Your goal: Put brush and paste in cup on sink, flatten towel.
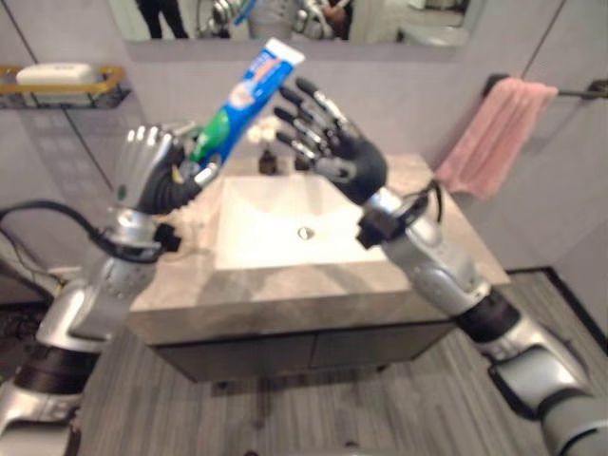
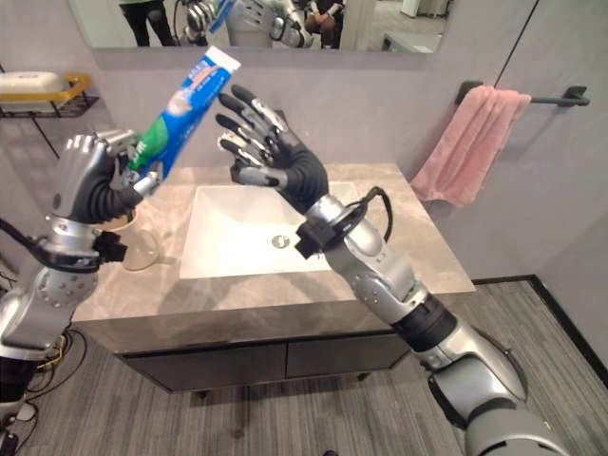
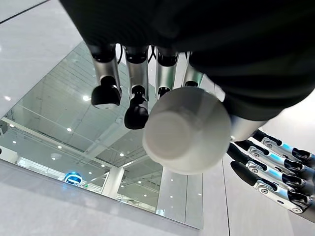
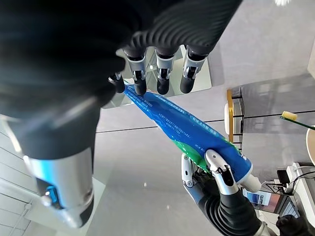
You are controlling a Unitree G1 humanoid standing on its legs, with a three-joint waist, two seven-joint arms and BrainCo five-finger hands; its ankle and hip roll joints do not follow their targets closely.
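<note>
Left hand [image 2: 90, 185] grips toothpaste [image 2: 180, 104] above the cup [image 2: 141, 249].

The toothpaste tube [image 2: 180, 104] stands tilted above the counter [image 2: 399, 256], its cap end down in the curled left hand [image 2: 85, 180] and its flat end up beside the spread fingers of the right hand [image 2: 271, 157], which is raised over the sink basin [image 2: 237, 237]. Below the left hand a cup [image 2: 138, 242] sits on the counter left of the basin. Well to the right of the right hand, a towel [image 2: 470, 142] hangs bunched on a wall bar [image 2: 556, 97], and a shelf [image 2: 43, 90] is on the wall left of the left hand.
</note>
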